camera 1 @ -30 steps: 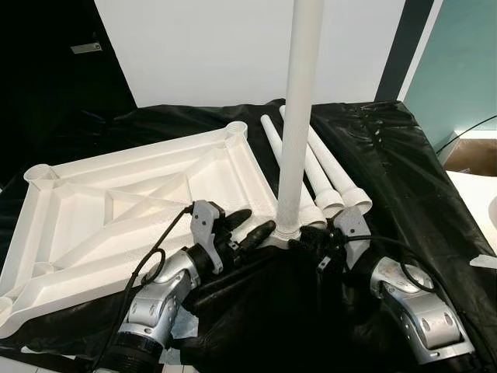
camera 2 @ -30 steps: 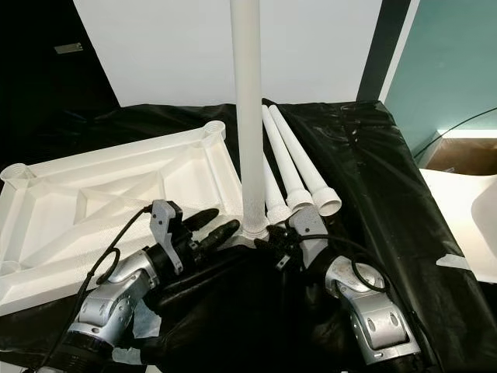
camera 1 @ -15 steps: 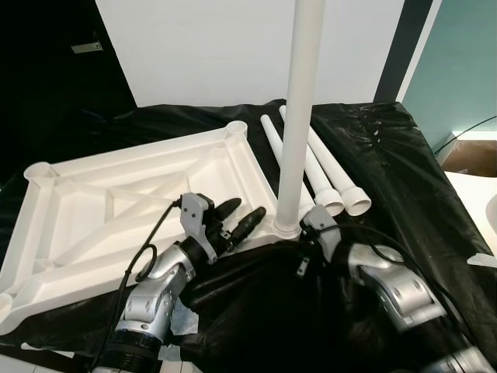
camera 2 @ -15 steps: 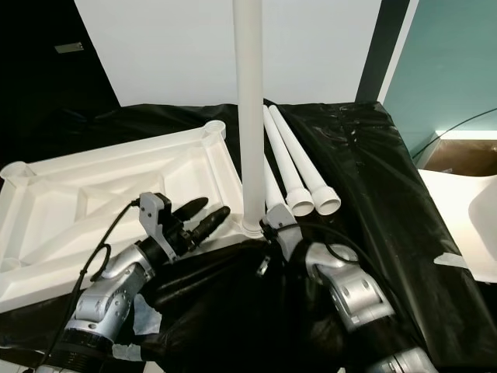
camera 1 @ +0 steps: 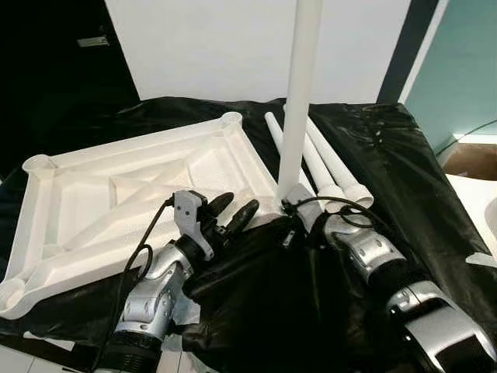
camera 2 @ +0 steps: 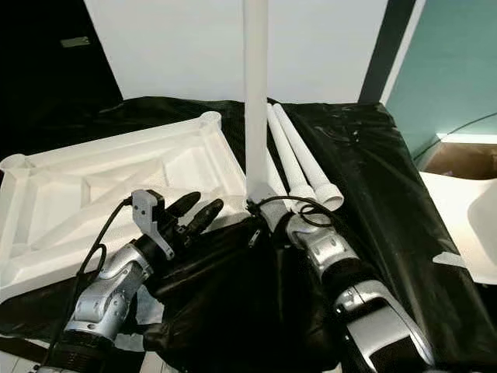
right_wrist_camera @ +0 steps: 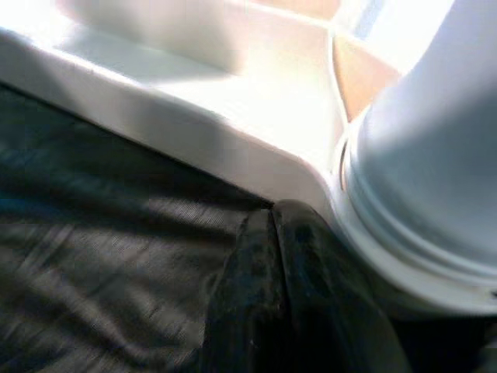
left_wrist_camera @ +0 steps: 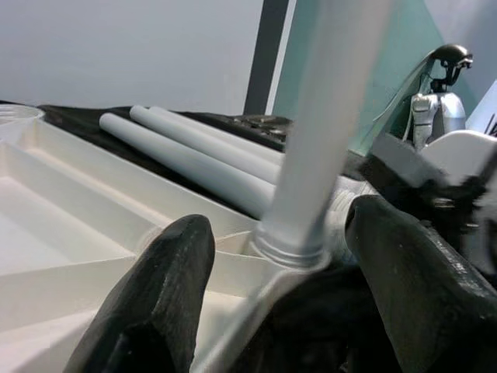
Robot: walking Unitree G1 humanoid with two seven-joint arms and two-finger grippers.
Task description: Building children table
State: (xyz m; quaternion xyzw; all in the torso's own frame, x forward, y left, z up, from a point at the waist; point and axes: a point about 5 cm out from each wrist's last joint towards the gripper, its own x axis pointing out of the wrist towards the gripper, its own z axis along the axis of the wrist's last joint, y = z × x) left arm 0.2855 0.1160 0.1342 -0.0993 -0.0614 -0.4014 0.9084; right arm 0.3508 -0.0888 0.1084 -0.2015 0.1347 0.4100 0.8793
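I see the white ribbed plastic tabletop lying underside-up on the black plastic sheet, with one tall white plastic leg standing upright in its near corner socket. Three spare white legs lie just beside it. My left gripper hovers by that corner, fingers parted — my right gripper moves beside the socket's base, fingers pressed together.

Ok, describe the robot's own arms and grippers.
Both arms are silver metal with dark joint segments. The left gripper has two long, rounded black fingers, a grey bracket behind them and a looping black cable. The right gripper carries coiled black cable.
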